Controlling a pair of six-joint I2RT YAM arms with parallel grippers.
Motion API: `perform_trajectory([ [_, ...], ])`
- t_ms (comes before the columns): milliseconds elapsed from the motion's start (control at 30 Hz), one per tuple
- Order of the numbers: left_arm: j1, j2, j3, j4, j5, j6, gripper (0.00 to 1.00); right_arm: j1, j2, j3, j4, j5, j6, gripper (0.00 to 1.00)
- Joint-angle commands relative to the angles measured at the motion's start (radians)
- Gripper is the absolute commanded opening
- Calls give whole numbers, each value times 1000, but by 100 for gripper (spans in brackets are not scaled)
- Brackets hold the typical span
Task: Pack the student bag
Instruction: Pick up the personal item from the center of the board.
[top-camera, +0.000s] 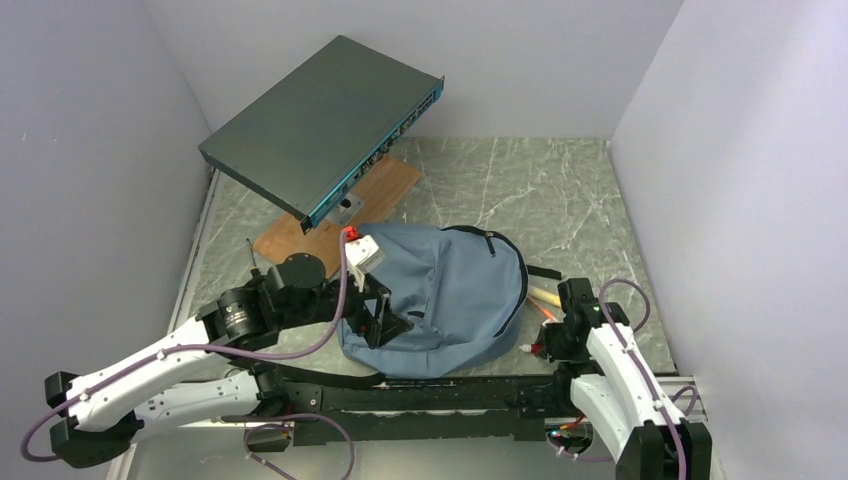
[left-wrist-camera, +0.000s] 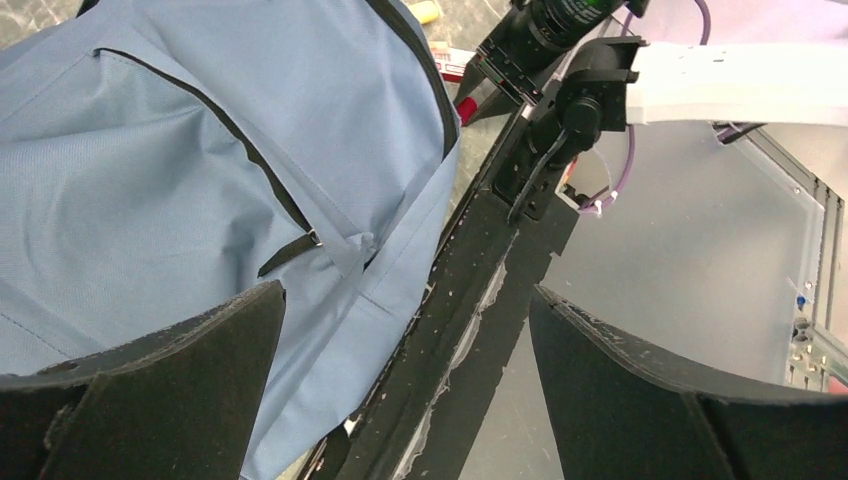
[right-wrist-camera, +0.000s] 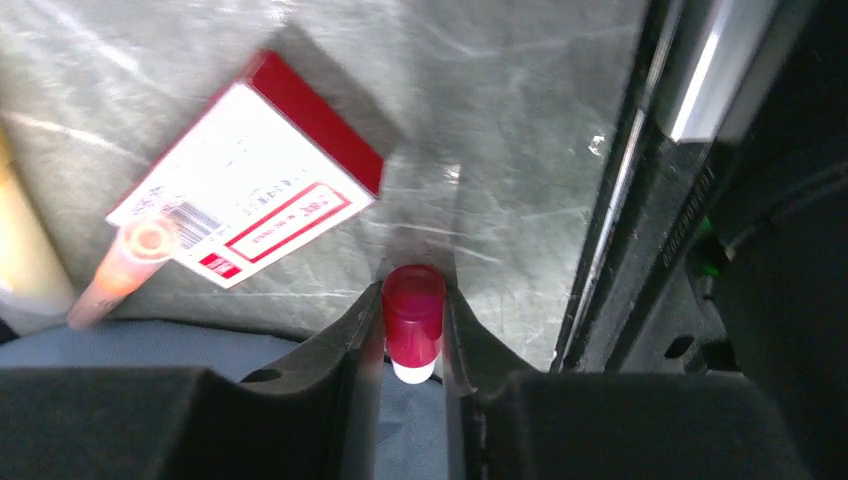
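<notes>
The bag (top-camera: 440, 295) lying flat in the middle of the bench (top-camera: 560, 190) between my two arms, my left pincer (left-wrist-camera: 405, 300) spread wide above its near edge — nothing in it, my right pincer (right-wrist-camera: 413, 305) closed tight on a red-capped tube (right-wrist-camera: 412, 330), red-and-white box (right-wrist-camera: 245, 170) just beyond.

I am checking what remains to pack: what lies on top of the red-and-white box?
An orange pen rests one end on the box's corner. Whatever lies beneath the box is covered.
</notes>
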Motion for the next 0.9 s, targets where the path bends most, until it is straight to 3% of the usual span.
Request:
perform_trajectory([
  [0,1,16,34,36,-55,-27,97,-2,-56,12,40,88,-30,11],
  [100,23,51,33,23,-108,-87,95,-3,-106,89,-32,162,-138,0],
  [233,82,146,17,24,-118,-161,89,-1,-202,186,-84,218,-316,0],
  [333,126,256,31,29,-118,-208,72,-2,-313,189,7,163,-491,0],
  [500,129,462,125,-8,-169,-209,63,-2,-476,201,200,28,-717,0],
  [600,127,555,144,27,-152,-215,53,-2,-455,234,308,-62,-851,0],
  [867,67,783,290,-23,-193,-212,43,-2,-352,326,413,-142,-1023,0],
])
